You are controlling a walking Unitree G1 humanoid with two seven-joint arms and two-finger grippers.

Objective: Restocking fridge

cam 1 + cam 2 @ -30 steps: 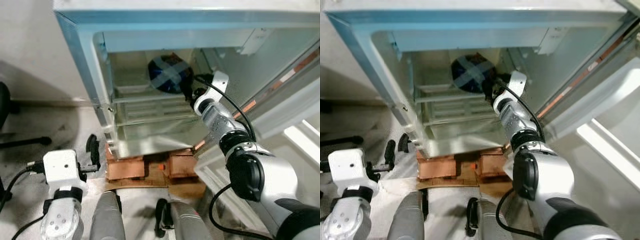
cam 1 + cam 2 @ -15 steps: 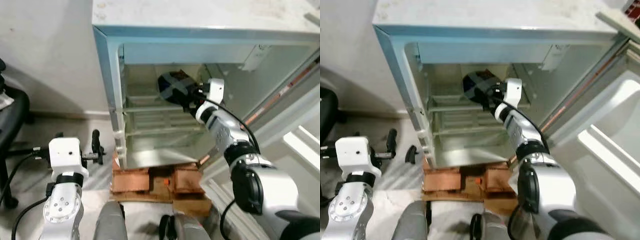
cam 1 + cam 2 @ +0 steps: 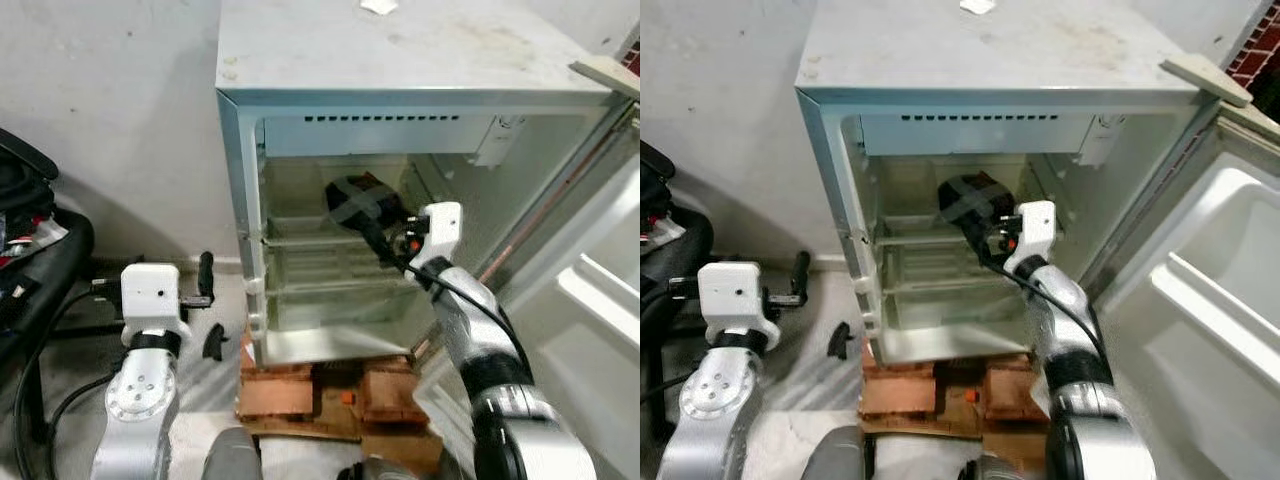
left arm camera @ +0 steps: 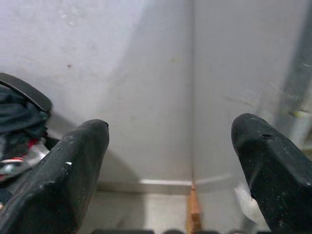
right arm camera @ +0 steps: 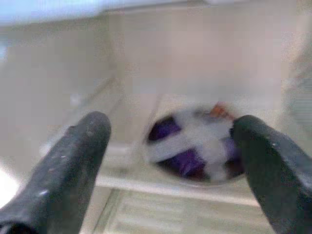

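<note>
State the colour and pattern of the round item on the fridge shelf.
Dark purple item crossed by pale bands; clearest in the right wrist view.

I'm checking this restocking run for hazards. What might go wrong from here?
The dark round pack sits on the fridge's upper shelf, right ahead of the open right end effector; a nudge might knock it off. The open door stands close beside the right arm, which might bump it.

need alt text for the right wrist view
Blurred view along the right gripper, its two black fingers spread apart, toward a round dark purple package with white crossed bands on a clear shelf inside the pale fridge.
</note>
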